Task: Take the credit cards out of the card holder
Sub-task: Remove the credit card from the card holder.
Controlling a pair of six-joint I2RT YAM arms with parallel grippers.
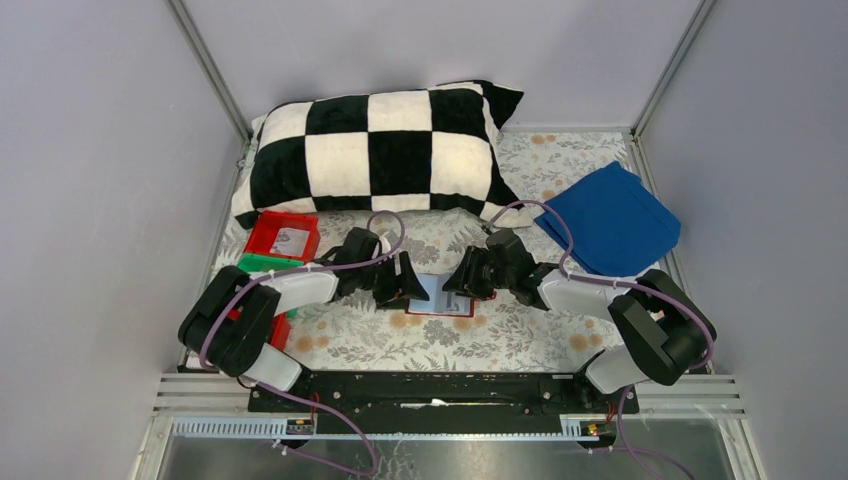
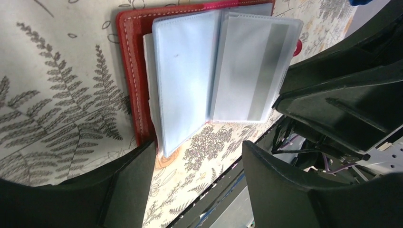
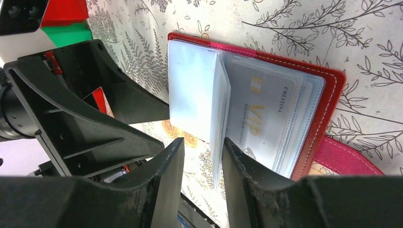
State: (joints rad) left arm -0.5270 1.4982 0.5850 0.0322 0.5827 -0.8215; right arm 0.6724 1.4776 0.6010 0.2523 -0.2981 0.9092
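The card holder (image 1: 440, 297) lies open on the floral desk (image 1: 510, 342), midway between both arms, a pale grey credit card (image 3: 266, 118) showing in its sleeves. The right claw (image 3: 203, 148), parted narrowly, straddles one raised sleeve leaf (image 3: 219, 114); the left claw (image 2: 198, 153) gapes wide at the holder's edge.

top camera looks down from behind; close wrist cameras apparently share the card holder (image 2: 129, 71).

text: gold "VIP" | on: pale grey card (image 3: 266, 107), in sleeve of red card holder (image 3: 332, 90) | small print beside it (possibly "CHUTINA") too fine to confirm
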